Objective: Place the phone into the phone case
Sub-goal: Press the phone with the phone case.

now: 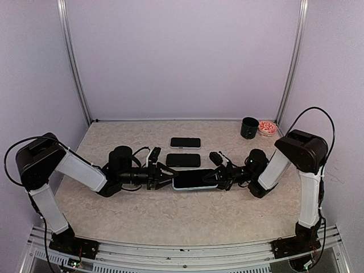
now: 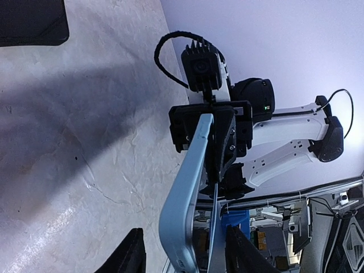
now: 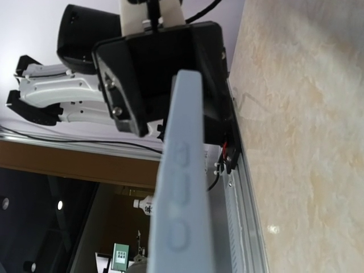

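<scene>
Clamping one end of the pale blue rubbery phone case (image 1: 187, 188), the right gripper (image 1: 218, 177) has its jaws pressed against the case's two faces and holds it flat over the beige marbled table (image 1: 170, 219), midway between the arms. A dark-screened phone (image 1: 193, 178) shows inside the case's rim; I cannot tell whether it is fully seated. The left gripper (image 1: 166, 177) straddles the opposite end with its jaws parted, a gap showing beside the case. Two flat black phones (image 1: 185, 143) lie on the table just behind.
</scene>
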`<action>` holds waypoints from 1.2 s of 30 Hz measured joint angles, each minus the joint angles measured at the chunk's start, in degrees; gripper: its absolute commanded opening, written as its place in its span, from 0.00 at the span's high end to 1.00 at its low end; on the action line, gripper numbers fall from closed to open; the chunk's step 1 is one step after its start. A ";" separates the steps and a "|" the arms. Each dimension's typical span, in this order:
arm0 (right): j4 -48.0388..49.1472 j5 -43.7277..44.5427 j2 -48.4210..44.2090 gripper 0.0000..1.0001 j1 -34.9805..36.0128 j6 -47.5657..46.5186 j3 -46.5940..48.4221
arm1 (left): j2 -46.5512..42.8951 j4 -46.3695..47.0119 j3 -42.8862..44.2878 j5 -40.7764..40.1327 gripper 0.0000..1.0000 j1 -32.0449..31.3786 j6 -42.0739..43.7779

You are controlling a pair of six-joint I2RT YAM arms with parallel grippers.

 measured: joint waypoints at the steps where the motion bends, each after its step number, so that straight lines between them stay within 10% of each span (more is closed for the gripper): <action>1: 0.00 -0.11 0.00 1.00 0.00 -0.15 0.00 | 0.37 0.26 0.00 -0.02 0.52 0.02 -0.20; 20: -8.81 -0.50 -3.04 1.00 1.36 -11.61 0.00 | 2.93 1.66 0.76 -0.02 0.60 0.74 -1.51; 36: -25.88 0.35 -6.93 1.00 1.51 -22.12 0.72 | 2.29 -5.18 3.13 -0.98 0.99 0.59 4.76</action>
